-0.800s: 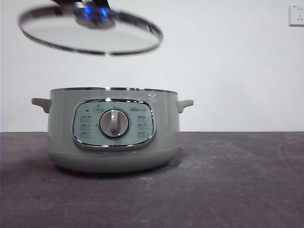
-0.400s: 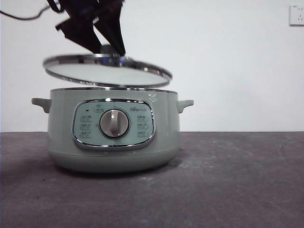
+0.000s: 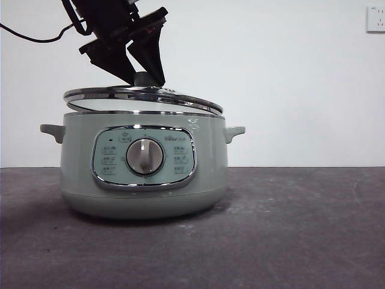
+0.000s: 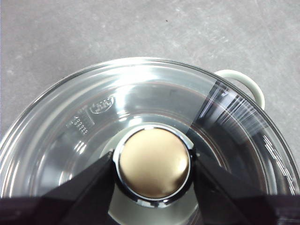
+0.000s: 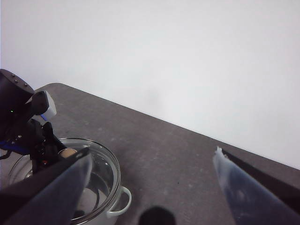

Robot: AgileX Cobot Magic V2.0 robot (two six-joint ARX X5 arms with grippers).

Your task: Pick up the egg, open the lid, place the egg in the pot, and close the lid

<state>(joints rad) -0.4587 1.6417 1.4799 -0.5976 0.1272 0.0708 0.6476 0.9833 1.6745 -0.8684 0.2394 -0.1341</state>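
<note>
clamping the lid [image 3: 143, 98] by its knob [image 4: 153, 161], the left gripper [image 3: 146, 78] holds it slightly tilted just above the pot [image 3: 143, 165] rim; the right gripper [image 5: 150, 183] waits high, jaws apart.

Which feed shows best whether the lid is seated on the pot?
The front view: it shows the lid side-on, tilted, one side raised off the pot rim. The left wrist view looks straight down at the knob in the left gripper, hiding any gap. The right wrist view shows it small at an edge.

Glossy glass lid [image 3: 143, 99], matt grey table [image 3: 289, 229].
</note>
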